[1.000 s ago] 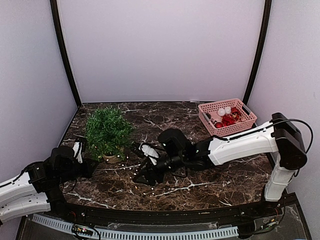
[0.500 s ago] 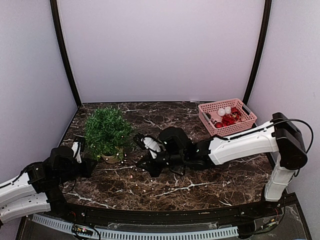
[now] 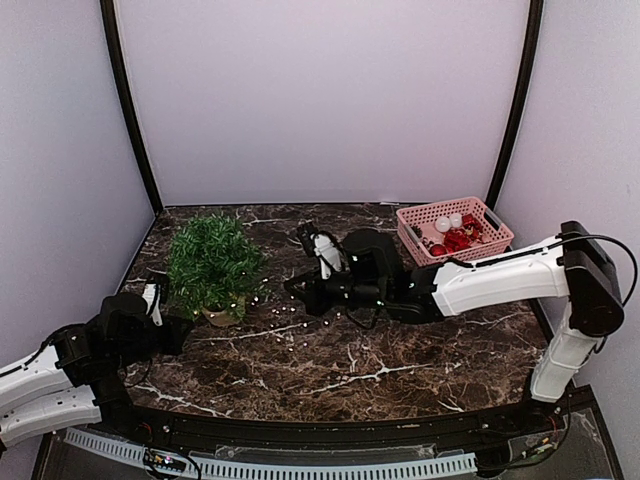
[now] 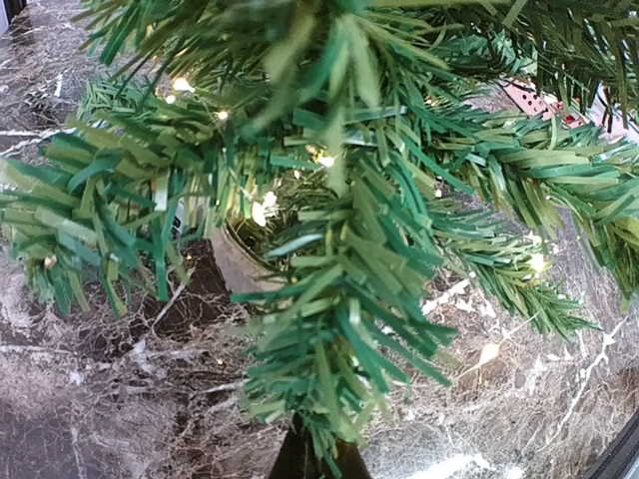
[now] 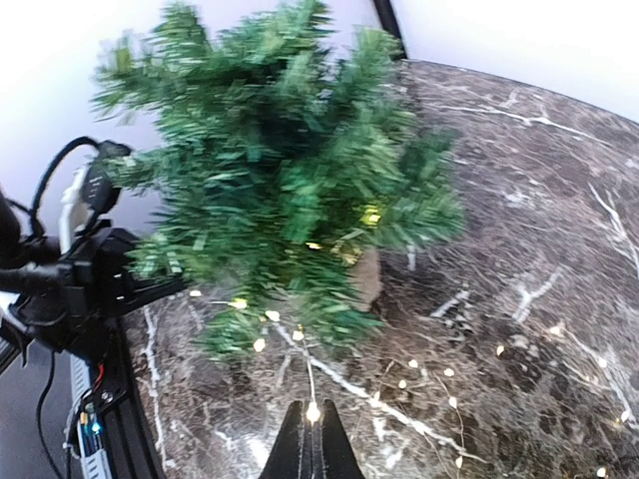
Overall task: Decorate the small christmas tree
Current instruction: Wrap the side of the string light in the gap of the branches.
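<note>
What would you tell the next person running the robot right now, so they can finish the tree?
Left claw: shut, low beside the tree's pot; holding the tip of a branch.
Right claw: shut on the lights, low over the table, right of the tree.
Tree: upright at the table's left.
Done: a few lights glow among the branches.
Left: most of the lights lie loose on the table between tree and right claw; wind them on. The ornaments are all in the basket at back right, none hung yet.
</note>
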You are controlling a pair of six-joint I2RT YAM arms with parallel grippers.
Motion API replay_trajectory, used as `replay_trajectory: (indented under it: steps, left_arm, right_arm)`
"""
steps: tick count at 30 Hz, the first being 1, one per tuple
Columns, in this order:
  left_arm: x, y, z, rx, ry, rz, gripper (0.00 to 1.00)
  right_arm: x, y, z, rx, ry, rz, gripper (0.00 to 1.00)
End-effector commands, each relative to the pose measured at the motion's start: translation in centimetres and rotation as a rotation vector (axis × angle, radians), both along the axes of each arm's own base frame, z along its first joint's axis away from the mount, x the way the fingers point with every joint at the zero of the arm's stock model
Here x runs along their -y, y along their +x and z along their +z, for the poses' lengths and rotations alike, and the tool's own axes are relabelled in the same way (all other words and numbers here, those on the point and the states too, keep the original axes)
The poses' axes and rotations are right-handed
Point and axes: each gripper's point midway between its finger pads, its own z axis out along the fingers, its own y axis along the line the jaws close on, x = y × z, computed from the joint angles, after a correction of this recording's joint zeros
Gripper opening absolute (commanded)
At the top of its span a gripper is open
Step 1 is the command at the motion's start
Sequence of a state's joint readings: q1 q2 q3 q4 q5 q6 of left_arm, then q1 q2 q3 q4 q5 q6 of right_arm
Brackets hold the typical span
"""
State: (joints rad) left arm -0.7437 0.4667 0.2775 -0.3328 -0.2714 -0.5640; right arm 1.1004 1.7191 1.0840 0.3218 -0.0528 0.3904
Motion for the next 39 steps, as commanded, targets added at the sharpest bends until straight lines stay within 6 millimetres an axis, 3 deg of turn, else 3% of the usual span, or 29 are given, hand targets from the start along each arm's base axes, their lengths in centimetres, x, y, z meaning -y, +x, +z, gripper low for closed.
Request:
replay_trajectory:
  steps: [1, 7, 12, 22, 27, 29, 31, 32, 34, 36, 37, 39]
  left_arm:
    - [-0.7, 0.2, -0.3, 0.008, 0.005, 0.042, 0.00]
    - [-1.0, 0.3, -0.3, 0.014, 0.011, 0.053, 0.00]
    - [-1.3, 0.4, -0.2, 0.018, 0.013, 0.071, 0.00]
    - [-2.2, 0.7, -0.1, 0.025, 0.026, 0.130, 0.00]
    - [-2.2, 1.1, 0.1, 0.068, 0.051, 0.117, 0.00]
    - [-2.4, 1.1, 0.4, 0.073, 0.049, 0.126, 0.07]
    - [-2.5, 0.9, 0.7, 0.068, 0.038, 0.128, 0.26]
    - [-2.4, 0.9, 1.4, 0.074, 0.013, 0.134, 0.43]
    - [-2.5, 0.7, 2.3, 0.064, -0.019, 0.149, 0.59]
    - [-2.8, 0.3, 3.1, 0.042, -0.050, 0.174, 0.71]
    - [-3.1, 0.0, 2.8, 0.016, -0.047, 0.184, 0.74]
    - [-3.1, -0.4, 4.5, -0.002, -0.101, 0.202, 0.78]
  right_arm:
    - [0.6, 1.3, -1.8, -0.044, 0.018, -0.075, 0.00]
    - [1.2, 2.4, -6.6, -0.108, -0.038, -0.121, 0.00]
    - [1.0, 3.5, -8.7, -0.139, -0.064, -0.140, 0.00]
    - [0.1, 7.0, -8.3, -0.137, -0.020, -0.176, 0.00]
    - [-1.1, 7.9, -7.9, -0.116, -0.012, -0.145, 0.00]
    - [-1.3, 7.9, -7.8, -0.113, -0.009, -0.136, 0.00]
    - [-1.3, 7.8, -7.8, -0.113, -0.007, -0.131, 0.00]
    - [-1.3, 7.7, -7.7, -0.112, -0.007, -0.130, 0.00]
    - [-1.2, 7.6, -7.6, -0.109, -0.004, -0.128, 0.00]
    - [-1.0, 7.5, -7.5, -0.109, -0.004, -0.129, 0.00]
    - [-0.9, 7.5, -7.4, -0.107, -0.003, -0.128, 0.00]
    - [-0.9, 7.4, -7.3, -0.106, -0.001, -0.126, 0.00]
